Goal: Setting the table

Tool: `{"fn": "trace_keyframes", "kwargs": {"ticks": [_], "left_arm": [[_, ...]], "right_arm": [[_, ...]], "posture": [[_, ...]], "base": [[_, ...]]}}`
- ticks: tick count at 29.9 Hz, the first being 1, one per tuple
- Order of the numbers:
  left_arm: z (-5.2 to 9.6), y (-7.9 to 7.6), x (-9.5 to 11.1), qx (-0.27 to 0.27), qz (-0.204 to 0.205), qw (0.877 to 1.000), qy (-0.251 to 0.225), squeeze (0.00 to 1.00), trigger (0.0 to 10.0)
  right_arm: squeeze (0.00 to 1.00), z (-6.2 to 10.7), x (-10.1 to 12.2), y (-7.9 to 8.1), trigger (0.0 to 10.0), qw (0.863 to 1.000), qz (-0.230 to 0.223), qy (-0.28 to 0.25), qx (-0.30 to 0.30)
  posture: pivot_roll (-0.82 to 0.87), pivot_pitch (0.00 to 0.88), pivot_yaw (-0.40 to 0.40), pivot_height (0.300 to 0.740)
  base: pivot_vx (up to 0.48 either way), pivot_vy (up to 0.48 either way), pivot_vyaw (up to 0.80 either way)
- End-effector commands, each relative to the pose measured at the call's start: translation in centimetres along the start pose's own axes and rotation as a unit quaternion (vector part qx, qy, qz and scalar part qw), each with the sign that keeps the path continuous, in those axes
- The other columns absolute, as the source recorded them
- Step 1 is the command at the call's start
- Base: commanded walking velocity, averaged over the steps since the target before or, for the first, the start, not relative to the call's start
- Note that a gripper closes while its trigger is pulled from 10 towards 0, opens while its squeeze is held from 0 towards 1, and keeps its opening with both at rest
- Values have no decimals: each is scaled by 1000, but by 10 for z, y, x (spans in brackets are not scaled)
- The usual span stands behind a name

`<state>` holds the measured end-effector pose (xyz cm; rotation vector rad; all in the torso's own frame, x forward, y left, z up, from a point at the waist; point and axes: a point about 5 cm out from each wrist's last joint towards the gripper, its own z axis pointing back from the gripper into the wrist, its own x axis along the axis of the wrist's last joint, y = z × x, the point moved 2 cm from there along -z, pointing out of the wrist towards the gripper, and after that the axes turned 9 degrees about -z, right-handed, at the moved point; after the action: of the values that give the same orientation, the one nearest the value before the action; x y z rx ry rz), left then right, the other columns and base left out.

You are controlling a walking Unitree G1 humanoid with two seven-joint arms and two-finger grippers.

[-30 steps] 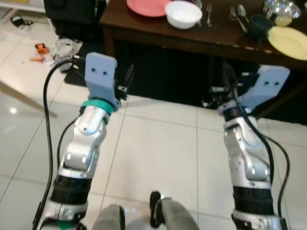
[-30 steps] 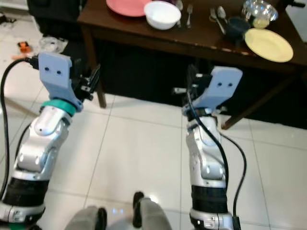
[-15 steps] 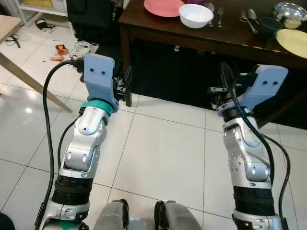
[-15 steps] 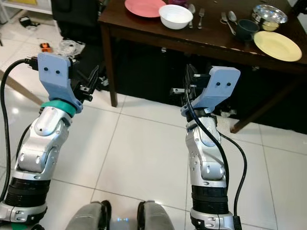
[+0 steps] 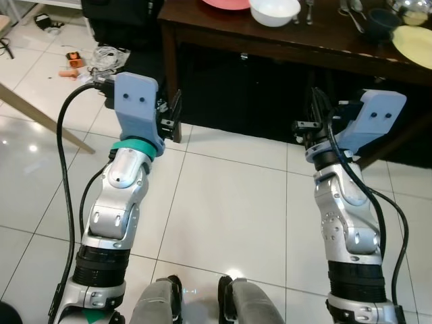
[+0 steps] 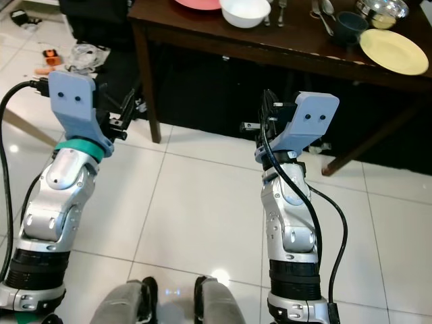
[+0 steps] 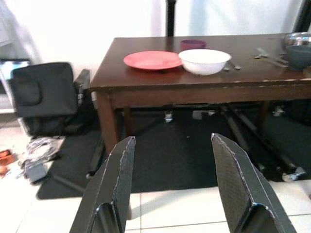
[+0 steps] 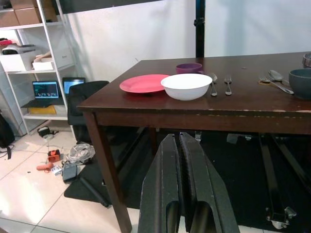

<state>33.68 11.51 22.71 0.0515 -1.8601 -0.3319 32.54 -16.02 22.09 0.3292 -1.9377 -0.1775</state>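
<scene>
Tabletop carries a white bowl beside a pink plate. Left gripper fingers spread, empty; right gripper fingers pressed together, empty. Best step closer before reaching up.

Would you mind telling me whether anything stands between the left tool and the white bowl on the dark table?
Nothing visible does. The left tool is open and held out over the floor, short of the dark table. The white bowl sits near the table's front edge beside the pink plate.
</scene>
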Motion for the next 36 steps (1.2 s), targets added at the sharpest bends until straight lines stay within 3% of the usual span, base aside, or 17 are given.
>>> {"fn": "trace_keyframes", "kwargs": {"ticks": [1, 24, 36], "left_arm": [[1, -2, -6, -3, 0, 1000, 11, 0, 10000], [0, -2, -8, -2, -1, 1000, 13, 0, 10000], [1, -2, -9, -4, -2, 1000, 16, 0, 10000]], "right_arm": [[0, 1, -3, -4, 10000, 1000, 3, 6, -7], [0, 0, -3, -4, 10000, 1000, 4, 6, -5], [0, 1, -6, -6, 10000, 1000, -4, 17, -14]], "posture": [[29, 72, 9, 740], [28, 61, 10, 740], [28, 70, 11, 740]], "base": [[0, 0, 0], [0, 0, 0], [0, 0, -782]]}}
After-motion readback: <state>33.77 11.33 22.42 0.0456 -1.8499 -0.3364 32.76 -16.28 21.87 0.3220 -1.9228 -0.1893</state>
